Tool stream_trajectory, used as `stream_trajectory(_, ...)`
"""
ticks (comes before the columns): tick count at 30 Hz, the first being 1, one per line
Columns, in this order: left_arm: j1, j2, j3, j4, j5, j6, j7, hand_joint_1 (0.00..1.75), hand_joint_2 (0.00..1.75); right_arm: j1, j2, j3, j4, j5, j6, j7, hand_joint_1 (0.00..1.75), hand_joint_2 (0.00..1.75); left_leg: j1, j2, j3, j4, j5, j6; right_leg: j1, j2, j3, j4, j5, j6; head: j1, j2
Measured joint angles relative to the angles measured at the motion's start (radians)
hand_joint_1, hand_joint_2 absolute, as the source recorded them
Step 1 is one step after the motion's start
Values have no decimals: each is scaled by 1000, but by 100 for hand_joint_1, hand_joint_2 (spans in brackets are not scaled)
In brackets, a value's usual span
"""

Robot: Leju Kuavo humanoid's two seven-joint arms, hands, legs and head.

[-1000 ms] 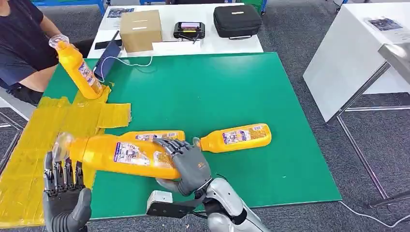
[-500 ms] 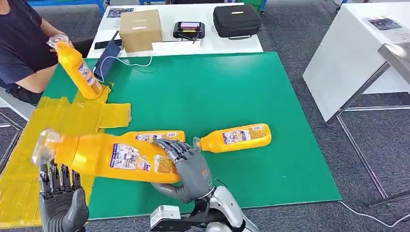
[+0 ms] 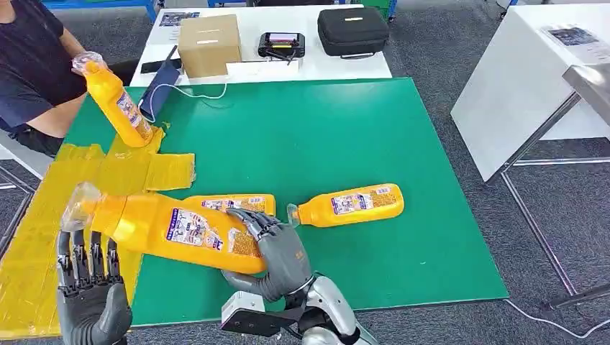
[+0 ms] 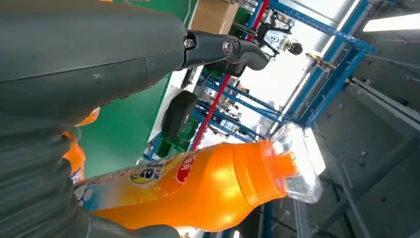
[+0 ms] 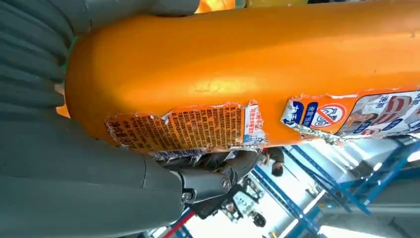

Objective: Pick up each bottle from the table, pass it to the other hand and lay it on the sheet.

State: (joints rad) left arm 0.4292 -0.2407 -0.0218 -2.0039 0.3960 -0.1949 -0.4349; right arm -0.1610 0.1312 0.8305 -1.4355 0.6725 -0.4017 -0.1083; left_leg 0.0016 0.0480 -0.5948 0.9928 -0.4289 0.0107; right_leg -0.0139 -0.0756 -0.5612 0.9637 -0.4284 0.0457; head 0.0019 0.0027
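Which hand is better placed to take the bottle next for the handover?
Left. The right hand already grips the base of the held bottle, whose neck points at the left hand, open with fingers raised just below it, over the yellow sheet.

four orange bottles with clear caps and printed labels. one bottle (image 3: 169,228) is lifted off the bench on its side, cap over the yellow sheet (image 3: 43,237), label torn near its base. two more lie on their sides off the sheet: a second bottle (image 3: 234,203) just beside it, a third bottle (image 3: 349,204) farther away. a fourth bottle (image 3: 115,104) stands tilted on the sheet's far corner.
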Motion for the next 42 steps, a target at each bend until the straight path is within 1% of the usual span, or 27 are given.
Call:
stream_trajectory(8,-14,16,-13,11,-17,39,-18,0,175,-15,25,13,45,-6,18,0,175,175,0,0,0,0,0,0,0,0,0,0,0,0,0,0)
stream_trajectory(12,-17,20,-16,17,-31,56,-22,0,175,-18,29,22,61,-5,25,-1,166,175,0,0,0,0,0,0,0,0,0,0,0,0,0,0)
stream_trajectory(13,-18,21,-17,18,-39,65,-24,0,175,-20,29,28,65,-4,28,-4,171,175,0,0,0,0,0,0,0,0,0,0,0,0,0,0)
stream_trajectory(14,-19,22,-17,18,-40,72,-26,0,175,-22,29,36,69,-1,34,-9,171,175,0,0,0,0,0,0,0,0,0,0,0,0,0,0)
stream_trajectory(15,-22,23,-17,21,-39,79,-27,0,175,-23,29,43,72,3,37,-16,175,175,0,0,0,0,0,0,0,0,0,0,0,0,0,0)
stream_trajectory(18,-31,26,-16,32,-29,79,-27,0,175,-26,28,82,79,-12,72,-39,175,175,0,0,0,0,0,0,0,0,0,0,0,0,0,0)
stream_trajectory(20,-33,28,-16,36,-21,66,-27,0,175,-26,27,100,84,-43,98,-50,175,175,0,0,0,0,0,0,0,0,0,0,0,0,0,0)
stream_trajectory(24,-35,32,-21,46,-1,0,-9,0,175,-26,18,121,93,-68,109,-72,175,175,0,0,0,0,0,0,0,0,0,0,0,0,0,0)
stream_trajectory(25,-34,33,-22,48,2,-5,-8,0,175,-26,17,124,95,-69,109,-73,169,175,0,0,0,0,0,0,0,0,0,0,0,0,0,0)
stream_trajectory(27,-34,35,-26,53,21,-33,4,0,175,-26,15,129,96,-71,112,-77,175,175,0,0,0,0,0,0,0,0,0,0,0,0,0,0)
stream_trajectory(28,-34,37,-28,56,44,-58,14,17,175,-26,14,130,96,-71,115,-82,173,175,0,0,0,0,0,0,0,0,0,0,0,0,0,0)
stream_trajectory(29,-34,40,-32,61,73,-91,24,175,175,-26,13,130,96,-71,118,-86,173,175,0,0,0,0,0,0,0,0,0,0,0,0,0,0)
stream_trajectory(33,-36,53,-38,86,115,-171,29,175,175,-26,8,132,96,-70,127,-97,175,175,0,0,0,0,0,0,0,0,0,0,0,0,0,0)
stream_trajectory(37,-35,55,-35,92,15,-147,2,175,175,-24,-1,126,96,-66,124,-97,175,175,0,0,0,0,0,0,0,0,0,0,0,0,0,0)
stream_trajectory(42,-34,55,-35,92,2,-140,0,175,175,-19,-5,122,96,-66,123,-97,173,175,0,0,0,0,0,0,0,0,0,0,0,0,0,0)
